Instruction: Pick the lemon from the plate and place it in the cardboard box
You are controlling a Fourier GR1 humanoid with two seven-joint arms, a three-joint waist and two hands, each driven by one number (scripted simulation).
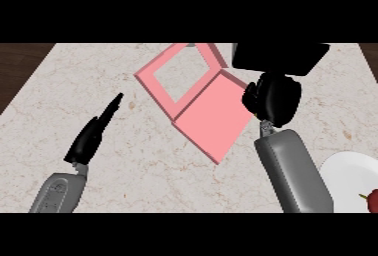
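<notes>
Finding: the pink box (214,120) lies open near the middle of the table (88,80), one corner pointing towards me and its long axis running from that corner up and away to the left. My right hand (273,97) stands at the box's right edge, its back turned to the view, to the right of the seam where the flat pink panel meets the open frame. I cannot tell whether it is clenched, released or carrying anything, since its underside is hidden. No lemon shows anywhere. The white plate (353,172), well to the right of the box and nearer me, is cut off by the view's edge and bears only a small red item (373,200) on its visible part. In my judgement the lemon is either under the right hand or on the unseen part of the plate. My left hand (92,135) rests well to the left of the box, released, with straight fingers pointing up and away. A black block (280,56), unidentified, sits just beyond the box's right corner. Assessment: the right hand is much the nearer to the box, whose opening lies up and to the left of it, so the coming move is a short shift that way.
</notes>
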